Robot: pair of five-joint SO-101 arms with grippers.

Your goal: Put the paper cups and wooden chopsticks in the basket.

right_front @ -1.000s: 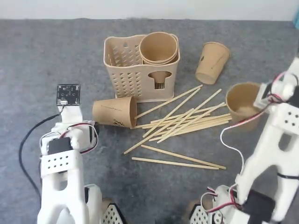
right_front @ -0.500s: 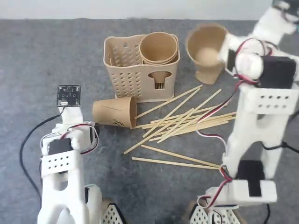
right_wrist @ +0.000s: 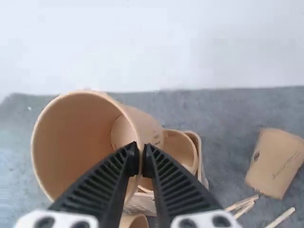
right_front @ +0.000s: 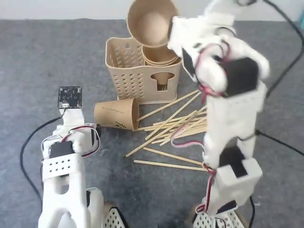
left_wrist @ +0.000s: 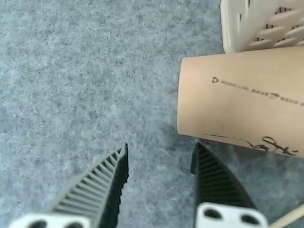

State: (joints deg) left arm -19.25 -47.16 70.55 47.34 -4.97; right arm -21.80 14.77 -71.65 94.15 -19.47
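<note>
The grey carpet (right_front: 38, 52) covers the table. The right arm (right_front: 228, 95) stands tall over it, its gripper (right_wrist: 141, 149) pinched shut on the rim of a held paper cup (right_front: 151, 21), which hangs tilted at 12 o'clock from the slotted basket (right_front: 137, 80). Nested cups (right_front: 160, 57) sit in the basket's right compartment. A fallen paper cup (right_front: 116, 113) lies on its side at 7 o'clock from the basket, and the left gripper (left_wrist: 160, 146) is part open near its narrow end. Wooden chopsticks (right_front: 171, 124) lie scattered at 5 o'clock from the basket.
</note>
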